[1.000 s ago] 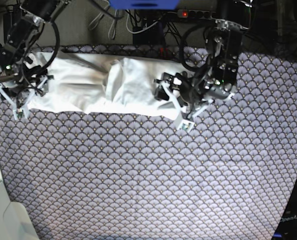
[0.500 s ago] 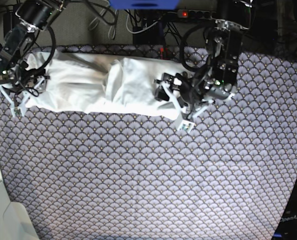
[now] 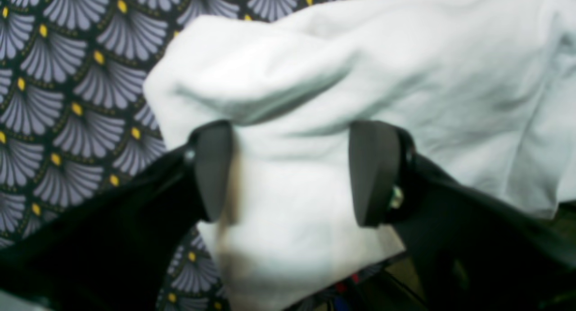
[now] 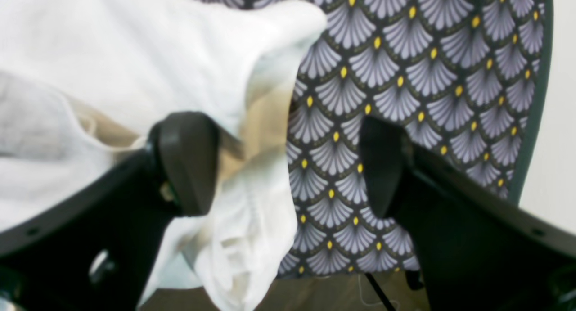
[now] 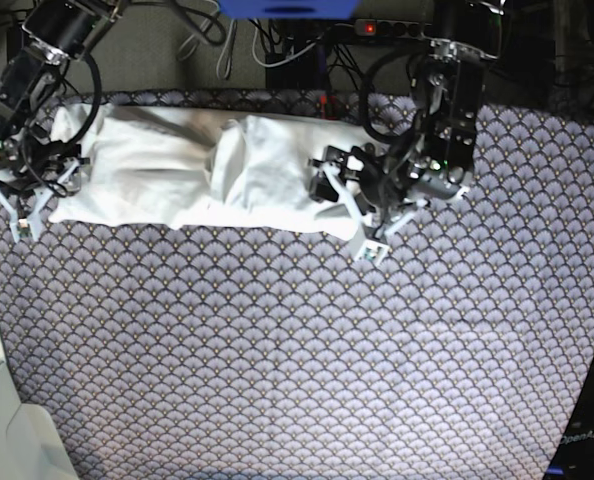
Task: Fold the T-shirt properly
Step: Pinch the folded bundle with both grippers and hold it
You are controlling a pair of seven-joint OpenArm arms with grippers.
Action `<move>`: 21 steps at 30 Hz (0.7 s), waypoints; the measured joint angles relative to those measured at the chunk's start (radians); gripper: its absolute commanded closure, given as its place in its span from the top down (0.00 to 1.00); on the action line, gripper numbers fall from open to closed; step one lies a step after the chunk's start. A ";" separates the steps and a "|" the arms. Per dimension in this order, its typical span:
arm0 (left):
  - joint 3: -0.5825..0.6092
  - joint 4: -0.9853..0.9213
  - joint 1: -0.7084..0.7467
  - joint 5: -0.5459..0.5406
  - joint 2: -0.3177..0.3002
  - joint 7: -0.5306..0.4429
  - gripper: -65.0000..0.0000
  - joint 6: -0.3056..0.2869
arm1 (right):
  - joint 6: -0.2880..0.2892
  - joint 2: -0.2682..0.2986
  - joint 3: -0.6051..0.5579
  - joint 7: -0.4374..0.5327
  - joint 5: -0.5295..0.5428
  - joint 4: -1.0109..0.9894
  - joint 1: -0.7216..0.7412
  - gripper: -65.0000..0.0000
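Base view: even, diffuse overhead light, moderately bright; the patterned worktop (image 5: 307,350) reads clearly, with mild barrel distortion bending its edges and darkening toward the corners. The T-shirt (image 5: 197,170) is near overexposed, its folds faint. Both wrist views are soft throughout, with the nearest cloth most blurred. Warm brownish shadow tints the cloth beside the tool fingers (image 4: 186,162), and the black arm housings lose all detail.

T-shirt (image 5: 207,170) lies on tablecloth (image 5: 307,350) between hands.
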 measured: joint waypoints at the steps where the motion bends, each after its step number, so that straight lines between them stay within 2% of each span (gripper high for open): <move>1: 0.000 0.000 0.000 0.000 0.000 0.000 0.62 0.000 | 0.000 0.000 0.000 0.000 0.000 -0.001 0.000 0.78; 8: -0.002 0.000 0.000 0.000 0.000 0.000 0.62 0.000 | 0.000 0.027 0.001 0.012 0.009 -0.058 -0.001 0.78; 21: -0.002 0.000 -0.001 0.001 0.000 0.000 0.62 0.000 | -0.001 0.038 0.002 0.026 0.027 -0.167 0.006 0.77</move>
